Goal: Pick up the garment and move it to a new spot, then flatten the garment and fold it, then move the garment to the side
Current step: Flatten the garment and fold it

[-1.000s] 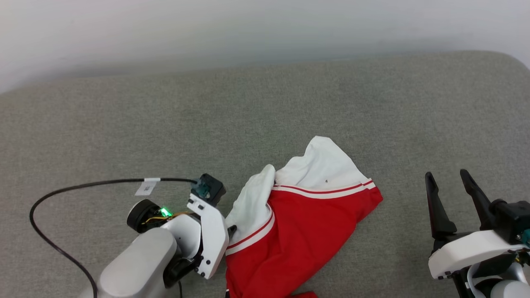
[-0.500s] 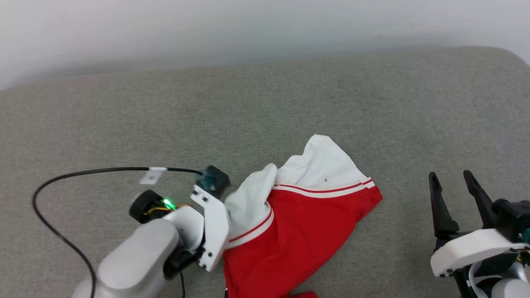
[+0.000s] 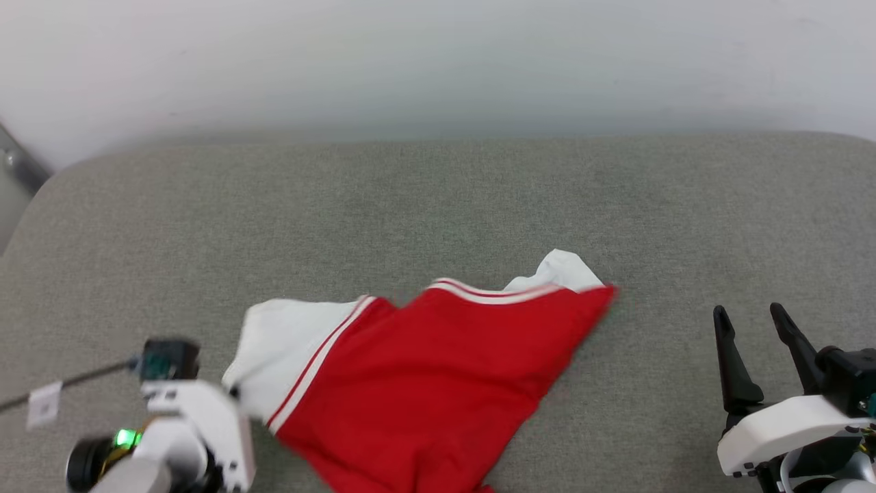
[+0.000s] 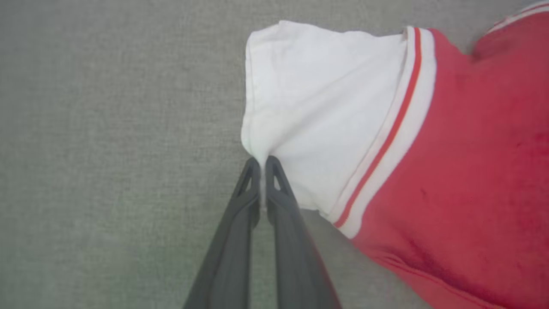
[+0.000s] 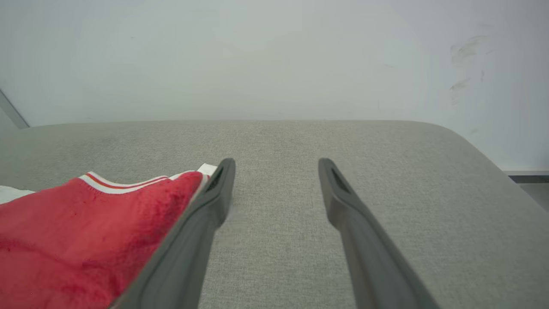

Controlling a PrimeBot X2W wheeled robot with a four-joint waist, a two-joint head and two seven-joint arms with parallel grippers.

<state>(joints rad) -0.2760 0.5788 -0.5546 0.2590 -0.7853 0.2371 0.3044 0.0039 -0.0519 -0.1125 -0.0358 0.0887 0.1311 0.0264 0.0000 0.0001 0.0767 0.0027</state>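
Across the near middle of the grey fabric surface (image 3: 438,192) we list one garment (image 3: 424,383): a red jersey body, spread but rumpled, its near edge running off the bottom of the head view. White sleeve (image 4: 317,107), with red-and-white stripe trim (image 4: 386,141) at the seam, lies on the garment's left side. A second patch of white (image 3: 564,270) peeks out at the far right corner.

Left tool (image 4: 261,161): clenched, both dark fingers pressed together on the sleeve's corner, white cloth pinched between the tips. We note a green light (image 3: 124,437) on its wrist and a black cable (image 3: 82,380) with a white tag (image 3: 44,404) leading off to the left.

Right tool (image 3: 748,311): released, fingers spread with bare surface between them, standing to the right of the garment and apart from it.

Pale wall (image 3: 438,61) rises behind the surface's far edge.
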